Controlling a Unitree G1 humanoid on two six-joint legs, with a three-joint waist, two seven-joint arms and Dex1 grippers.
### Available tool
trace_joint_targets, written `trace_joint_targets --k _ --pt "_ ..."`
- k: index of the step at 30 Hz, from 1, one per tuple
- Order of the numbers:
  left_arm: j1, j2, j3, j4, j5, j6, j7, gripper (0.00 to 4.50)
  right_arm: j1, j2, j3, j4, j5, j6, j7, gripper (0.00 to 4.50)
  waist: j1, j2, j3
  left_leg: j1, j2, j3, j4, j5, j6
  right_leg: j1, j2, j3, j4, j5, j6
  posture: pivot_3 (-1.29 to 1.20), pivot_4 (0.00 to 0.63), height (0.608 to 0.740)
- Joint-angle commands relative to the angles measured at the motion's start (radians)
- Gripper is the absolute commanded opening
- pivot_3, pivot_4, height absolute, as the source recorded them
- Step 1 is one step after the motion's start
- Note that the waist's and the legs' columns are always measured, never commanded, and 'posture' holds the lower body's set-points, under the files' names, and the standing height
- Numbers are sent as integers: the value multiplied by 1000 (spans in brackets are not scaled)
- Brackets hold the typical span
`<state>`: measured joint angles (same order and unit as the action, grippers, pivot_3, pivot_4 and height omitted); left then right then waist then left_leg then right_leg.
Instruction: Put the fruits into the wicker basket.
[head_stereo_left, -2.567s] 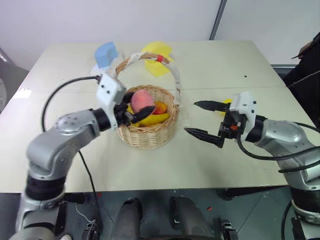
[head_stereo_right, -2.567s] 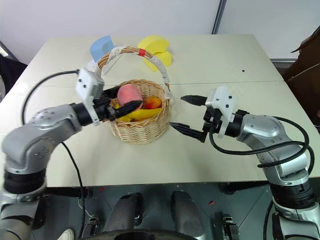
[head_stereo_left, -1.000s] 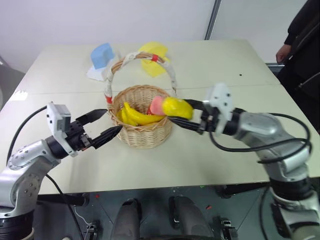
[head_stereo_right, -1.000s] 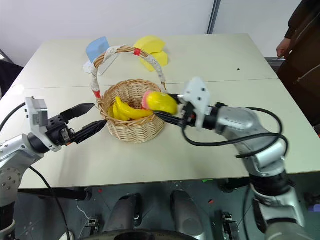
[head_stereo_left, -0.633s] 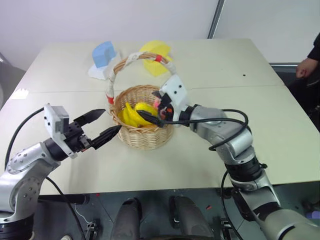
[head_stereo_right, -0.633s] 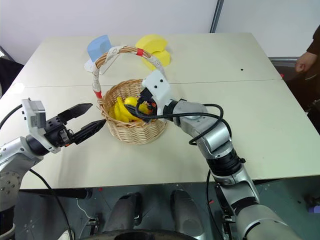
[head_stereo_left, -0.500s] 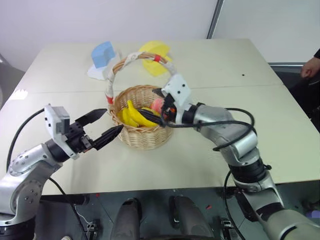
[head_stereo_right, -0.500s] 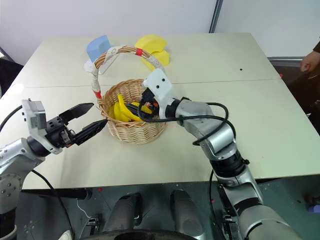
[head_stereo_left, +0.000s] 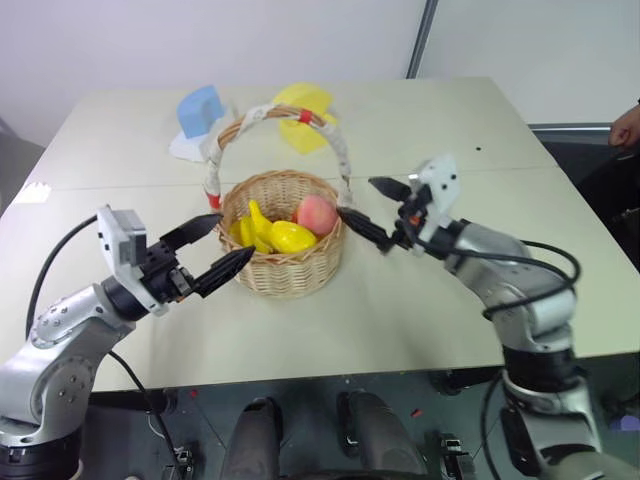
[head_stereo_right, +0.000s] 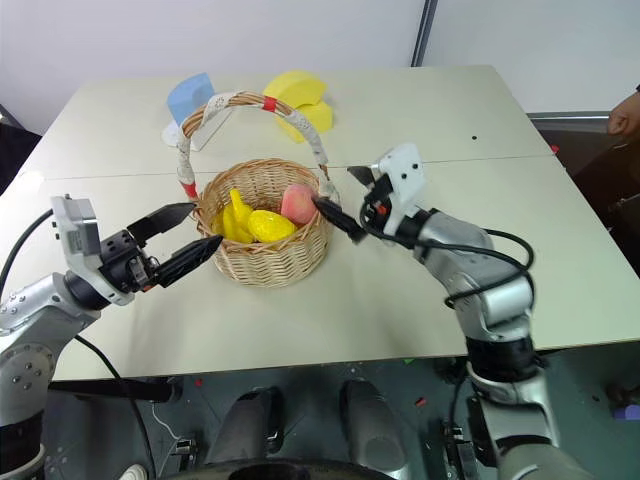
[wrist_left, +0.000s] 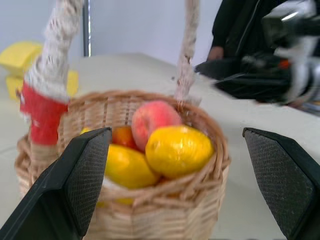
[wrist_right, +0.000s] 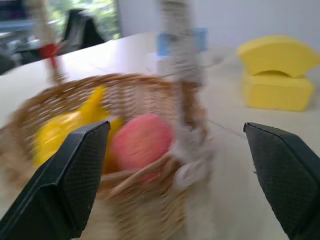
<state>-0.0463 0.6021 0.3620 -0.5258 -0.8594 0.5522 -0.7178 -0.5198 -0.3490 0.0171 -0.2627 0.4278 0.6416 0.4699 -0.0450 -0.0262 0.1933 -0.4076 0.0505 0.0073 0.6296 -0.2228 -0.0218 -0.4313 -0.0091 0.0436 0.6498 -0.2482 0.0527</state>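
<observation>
The wicker basket (head_stereo_left: 290, 272) stands mid-table, its white handle with red bands arching over it. The pink-red peach (head_stereo_left: 317, 212) and the yellow lemon (head_stereo_left: 290, 236) both lie inside it, beside yellow bananas (head_stereo_left: 250, 228). My right gripper (head_stereo_left: 357, 197) hovers open and empty just right of the basket's rim, its fingers pointing at the handle's foot. To the left of the basket my left gripper (head_stereo_left: 230, 240) is open and empty, aimed at the basket wall. The left wrist view looks into the basket at the peach (wrist_left: 152, 117) and lemon (wrist_left: 178, 150).
A blue foam block (head_stereo_left: 200, 105) and a yellow foam shape (head_stereo_left: 305, 105) sit behind the basket at the table's far side. A person's hand (head_stereo_left: 628, 125) shows at the right edge. Bare tabletop (head_stereo_left: 420, 300) lies in front and to the right.
The right gripper carried the lemon over the rim, let it go inside the basket, opened, and drew back to the right. The left gripper has moved aside and opened.
</observation>
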Motion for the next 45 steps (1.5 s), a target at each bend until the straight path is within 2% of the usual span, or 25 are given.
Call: trace_joint_targets --k 1,2,5,8,11,12,18,23,31,33,34,39,41,45 --pt "-14 -7 -21 -20 -14 -12 3 4500 -56 54 14 82 -59 -101 -36 4456 1 0 0 0 0 0 0 0 0 0 0 0 0 0 1 0 150 740" --pt "-18 -9 -26 -22 -15 -11 5 4500 -68 72 13 108 -64 -118 -40 4456 1 0 0 -1 -1 0 0 0 0 0 -1 0 0 -1 2 0 150 740" --pt "-23 -16 -39 -36 -18 -11 17 4500 -78 106 -5 129 -45 -135 -28 3600 3 0 0 -2 -1 0 0 0 0 0 -1 0 -1 0 6 0 150 740" --pt "-18 -24 -48 -41 -14 -16 21 4500 -76 112 -12 116 -34 -134 -19 2121 3 0 0 -2 -1 0 0 0 0 0 -1 0 0 0 5 0 150 740" --pt "-20 -31 -61 -39 -9 -22 23 4500 -60 97 -27 71 -18 -131 -7 429 2 0 0 -1 -1 0 0 0 0 0 -1 0 0 -1 2 0 150 740" --pt "-24 -33 -68 -36 -7 -24 23 4500 -44 79 -46 43 -10 -128 -3 22 3 0 0 -1 -1 0 0 0 0 0 -1 0 0 -1 2 0 150 740" --pt "-47 -44 -97 -11 6 -33 10 4500 6 -22 -198 -4 -1 -137 -44 22 5 0 0 -2 -1 1 0 0 0 0 -2 0 0 -1 2 0 150 740" --pt "-81 -56 -139 21 25 -49 -6 4500 4 -152 -360 173 -131 -228 -190 22 7 0 0 -1 -2 1 1 0 0 0 -2 0 -1 -1 2 0 150 740" --pt "-135 -86 -190 57 59 -67 -12 4500 -53 -179 -413 400 -214 -342 -330 22 -8 2 1 1 -2 3 -1 0 1 0 0 4 1 0 4 0 150 740" --pt "-138 -92 -196 59 68 -70 -11 4500 -49 -181 -414 407 -198 -343 -310 1030 -7 2 1 1 -1 3 -1 0 1 0 0 4 2 0 5 0 150 740" --pt "-137 -95 -197 59 72 -71 -10 4500 -44 -183 -416 404 -192 -342 -303 1394 -6 2 1 1 -1 3 -1 0 1 0 0 4 1 0 5 0 150 740" --pt "-109 -92 -175 55 80 -75 3 4500 40 -203 -455 330 -147 -352 -237 3990 5 2 1 0 -2 3 0 0 1 0 -1 4 1 0 5 0 150 740" --pt "-96 -88 -164 56 80 -76 5 4500 77 -210 -469 298 -120 -362 -202 3990 6 2 1 0 -2 3 0 0 1 0 -1 4 0 0 6 0 150 740" --pt "-37 -59 -93 94 114 -75 47 4500 239 -221 -569 206 25 -379 -42 3990 5 2 1 0 -2 4 -1 0 1 0 -1 4 0 0 6 0 150 740"
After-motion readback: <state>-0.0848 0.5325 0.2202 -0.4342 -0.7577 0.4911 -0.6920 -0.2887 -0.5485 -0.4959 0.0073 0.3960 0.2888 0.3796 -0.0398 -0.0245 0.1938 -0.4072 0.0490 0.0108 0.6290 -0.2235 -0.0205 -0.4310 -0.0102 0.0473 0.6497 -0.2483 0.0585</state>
